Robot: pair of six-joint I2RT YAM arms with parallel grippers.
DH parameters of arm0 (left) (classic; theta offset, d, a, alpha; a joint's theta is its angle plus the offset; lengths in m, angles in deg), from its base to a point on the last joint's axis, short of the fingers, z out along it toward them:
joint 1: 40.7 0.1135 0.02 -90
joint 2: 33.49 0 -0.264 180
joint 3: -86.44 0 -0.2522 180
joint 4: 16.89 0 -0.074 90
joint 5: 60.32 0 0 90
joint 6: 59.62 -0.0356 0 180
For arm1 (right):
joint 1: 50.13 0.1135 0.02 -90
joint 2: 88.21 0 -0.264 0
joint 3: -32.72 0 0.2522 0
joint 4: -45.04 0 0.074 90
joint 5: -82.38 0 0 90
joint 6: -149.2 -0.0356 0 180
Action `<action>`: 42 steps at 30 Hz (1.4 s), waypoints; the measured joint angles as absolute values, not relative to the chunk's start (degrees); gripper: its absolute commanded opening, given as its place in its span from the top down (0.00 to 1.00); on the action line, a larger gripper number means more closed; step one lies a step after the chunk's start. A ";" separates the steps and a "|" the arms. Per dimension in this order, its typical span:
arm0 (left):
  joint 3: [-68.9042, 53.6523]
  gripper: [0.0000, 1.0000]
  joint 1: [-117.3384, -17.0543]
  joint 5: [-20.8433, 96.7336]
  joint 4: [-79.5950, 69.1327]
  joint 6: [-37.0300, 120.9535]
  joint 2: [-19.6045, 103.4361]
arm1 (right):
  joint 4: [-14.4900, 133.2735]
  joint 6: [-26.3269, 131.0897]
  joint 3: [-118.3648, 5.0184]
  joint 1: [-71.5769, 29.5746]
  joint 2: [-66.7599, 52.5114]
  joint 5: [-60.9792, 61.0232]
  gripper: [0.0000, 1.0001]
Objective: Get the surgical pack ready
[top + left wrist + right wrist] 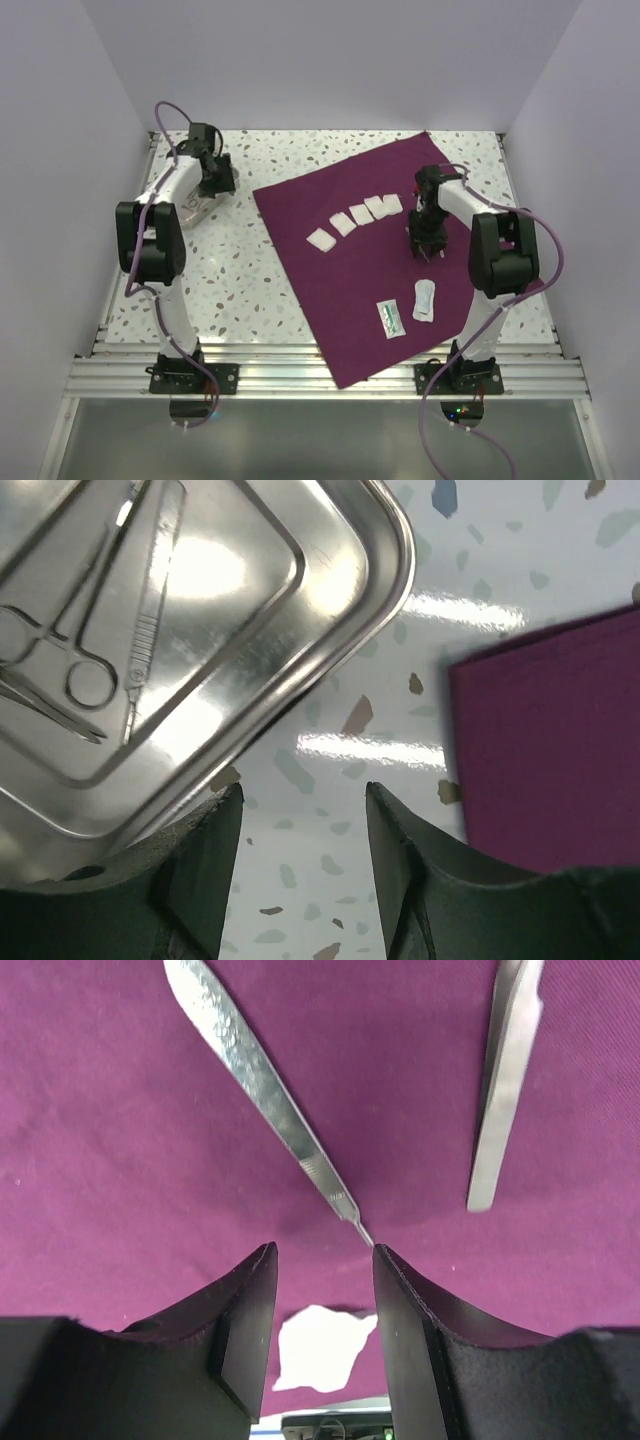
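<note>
Distance decides this one. The left gripper (pixel 302 795) sits at the far left of the table (pixel 250 290), fingers spread wide with nothing between them. It is just beside the corner of a steel tray (pixel 200 630) carrying a ring-handled instrument (pixel 60 670) and a scalpel (pixel 150 610).

From there the surgical pack (pixel 340 290) lies off to the right, parted from the tray by a strip of bare speckled table. The pack is a maroon cloth spread flat and turned like a diamond, one corner pointing at the near edge between the arm bases. A row of white gauze pads (pixel 362 214) crosses it, with two sealed packets (pixel 424 300) nearer the front.

The right gripper (pixel 324 1250) hangs directly over the cloth's right part, fingers moderately apart and empty. The tip of a slim steel instrument (pixel 265 1075) lies just ahead of them, its long axis slanting up and left in the wrist view. A second steel instrument (pixel 505 1080) lies to its right. For any work on the cloth's right part, the right arm looks clearly nearer.
</note>
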State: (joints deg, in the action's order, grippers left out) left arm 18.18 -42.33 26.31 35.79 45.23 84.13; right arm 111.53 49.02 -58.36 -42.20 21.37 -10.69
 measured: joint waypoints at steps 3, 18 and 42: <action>12.30 0.44 -42.35 30.20 34.96 47.07 81.25 | 110.65 49.22 -58.38 -42.20 22.36 -10.69 0.54; 5.79 0.44 -44.80 38.50 32.34 50.50 72.42 | 107.81 50.31 -56.65 -42.36 22.88 -10.62 0.59; 5.57 0.44 -46.74 40.01 32.10 50.85 70.69 | 107.48 50.22 -55.36 -43.06 21.88 -9.42 0.88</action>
